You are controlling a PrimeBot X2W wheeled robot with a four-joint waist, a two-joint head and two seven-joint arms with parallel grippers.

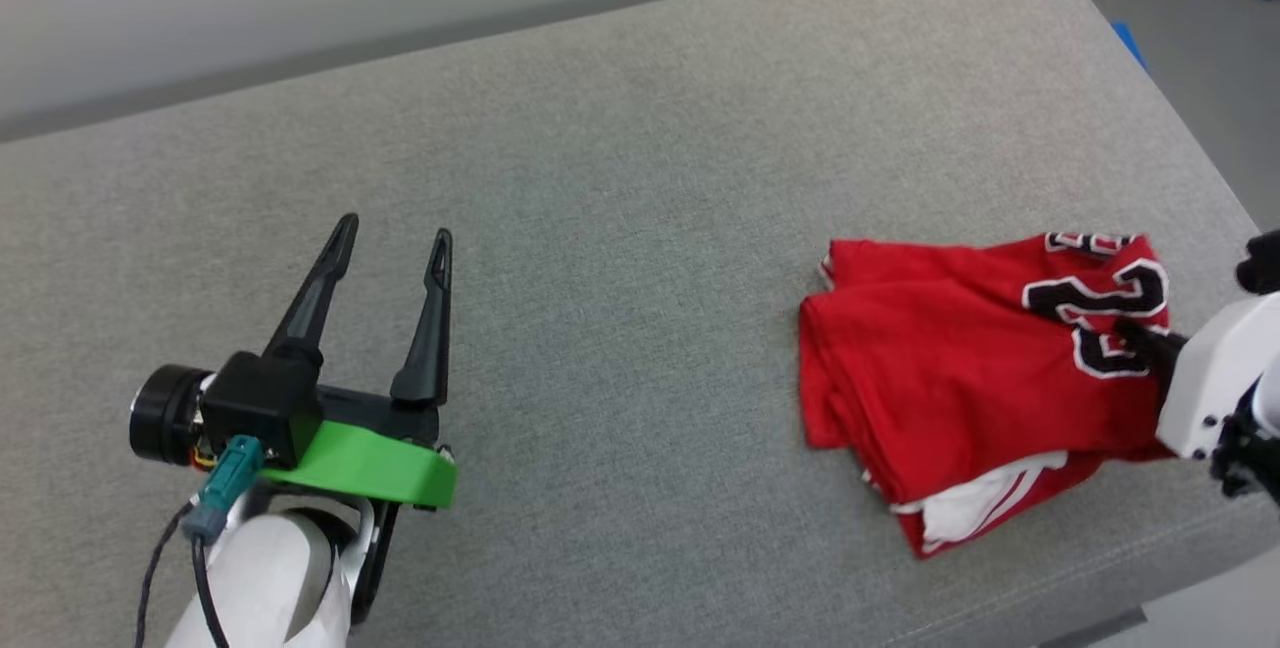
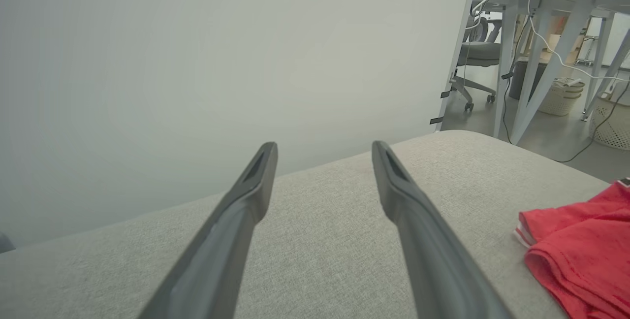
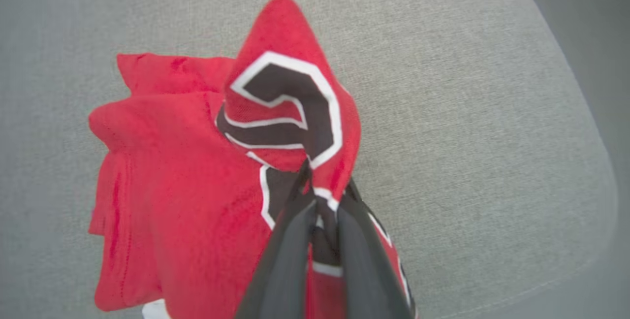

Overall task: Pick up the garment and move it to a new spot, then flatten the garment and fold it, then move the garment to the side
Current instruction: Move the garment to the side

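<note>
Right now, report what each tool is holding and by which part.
The right tool is shut on the garment, pinching a raised fold at its black number. The left tool is open and holds nothing.

you find the garment (image 1: 930, 368) lying on the cushion (image 1: 620, 158), at its right end near the front edge. the left gripper (image 1: 394, 228) stands well apart to its left; the right gripper (image 3: 325, 196) meets its right side.
</note>
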